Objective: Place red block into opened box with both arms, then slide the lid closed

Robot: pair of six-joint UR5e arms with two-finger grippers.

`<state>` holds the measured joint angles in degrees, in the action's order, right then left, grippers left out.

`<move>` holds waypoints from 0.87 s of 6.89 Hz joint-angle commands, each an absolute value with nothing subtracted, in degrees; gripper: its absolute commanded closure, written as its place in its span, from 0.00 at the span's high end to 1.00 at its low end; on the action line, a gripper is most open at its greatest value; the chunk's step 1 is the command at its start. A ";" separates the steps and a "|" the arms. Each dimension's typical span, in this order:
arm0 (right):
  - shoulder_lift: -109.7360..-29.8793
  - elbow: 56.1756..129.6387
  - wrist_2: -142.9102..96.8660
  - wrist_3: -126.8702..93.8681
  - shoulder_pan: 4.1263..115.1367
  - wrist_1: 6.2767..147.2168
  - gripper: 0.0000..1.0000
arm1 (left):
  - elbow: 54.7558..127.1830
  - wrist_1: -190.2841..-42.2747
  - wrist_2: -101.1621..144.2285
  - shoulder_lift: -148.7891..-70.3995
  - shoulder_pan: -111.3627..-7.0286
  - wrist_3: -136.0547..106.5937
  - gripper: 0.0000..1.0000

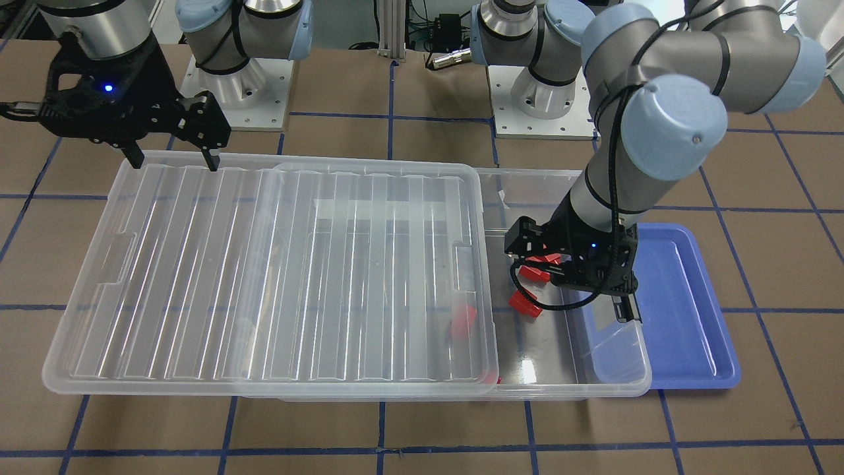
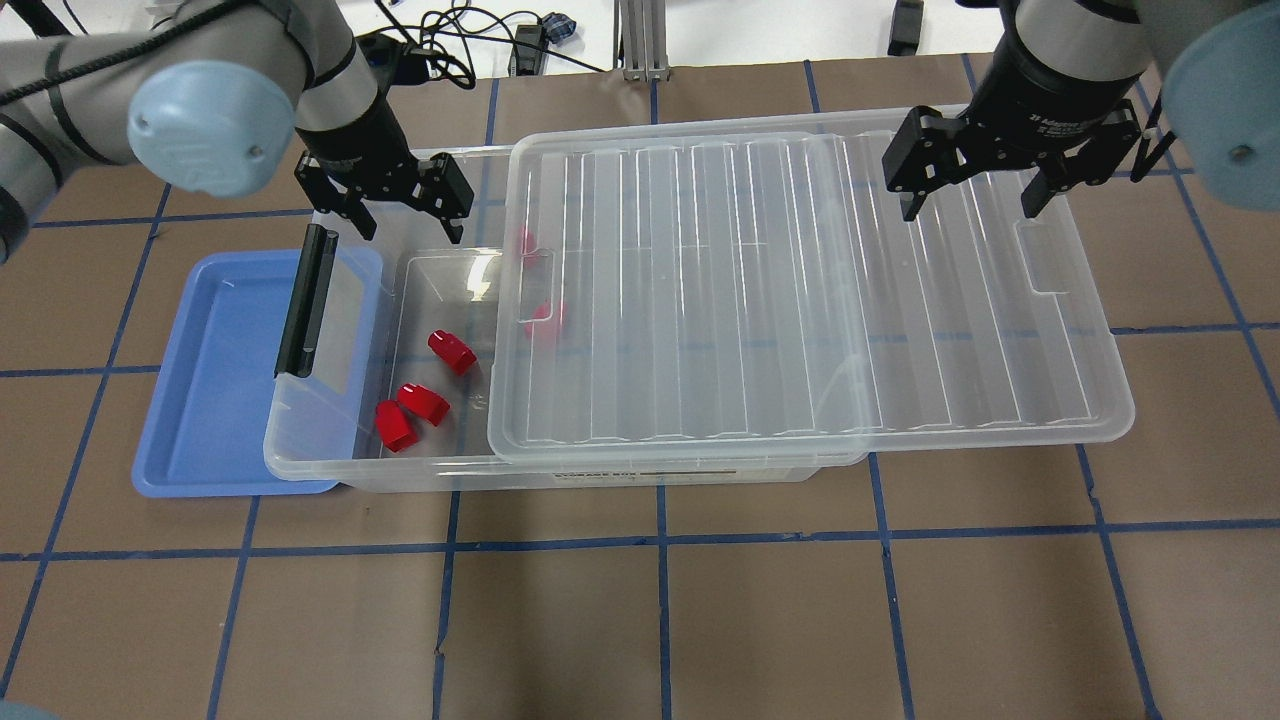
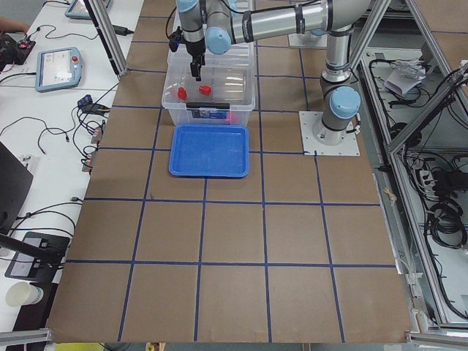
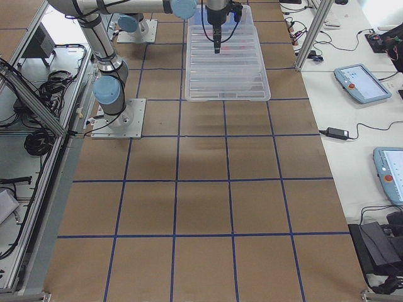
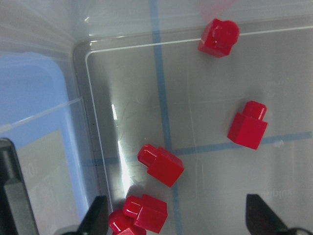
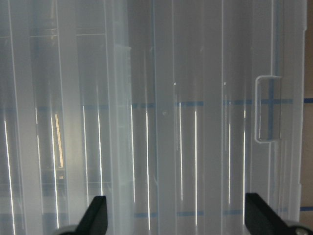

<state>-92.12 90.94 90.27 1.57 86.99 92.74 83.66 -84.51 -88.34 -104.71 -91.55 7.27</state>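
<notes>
left gripper (image 2: pixel 412 232) hangs with its fingers spread wide and nothing between them, pointing down over the uncovered end of the box (image 2: pixel 600 478). below it the red blocks (image 5: pixel 160 165) lie loose on the box floor. three are in the open and two sit further in, seen through the edge of the lid (image 2: pixel 800 300).

right gripper (image 2: pixel 968 210) is also spread and empty, pointing straight down over the lid near its notched short end. the tips do not touch the plastic.

white lettering rings the right wrist and a dark label strip runs along the box's front wall, both too small to read.

the left arm reaches in with its elbow bent high; the right arm drops from above.

the lid covers most of the box and overhangs its far end. the latch bar (image 2: pixel 305 300) end overlaps a blue tray (image 2: pixel 220 400).
</notes>
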 commanded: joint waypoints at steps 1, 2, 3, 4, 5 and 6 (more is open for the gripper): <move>-92.02 91.58 91.14 9.26 77.57 91.94 1.00 | 77.01 -93.66 -88.60 -101.09 -96.13 5.46 1.00; -91.67 91.84 91.14 18.89 71.69 91.93 1.00 | 76.73 -93.69 -88.59 -99.07 -96.50 6.75 1.00; -91.41 93.32 90.88 29.60 66.85 93.15 1.00 | 77.95 -92.82 -88.77 -97.49 -94.59 7.29 1.00; -91.15 96.82 90.88 32.93 63.23 95.77 1.00 | 78.57 -93.07 -88.77 -96.86 -90.31 7.38 1.00; -91.23 102.77 90.88 33.92 61.11 101.02 1.00 | 80.05 -93.25 -89.29 -95.46 -87.83 10.25 1.00; -91.23 107.62 90.53 34.01 60.91 107.69 1.00 | 81.37 -93.08 -89.56 -94.67 -86.58 11.41 1.00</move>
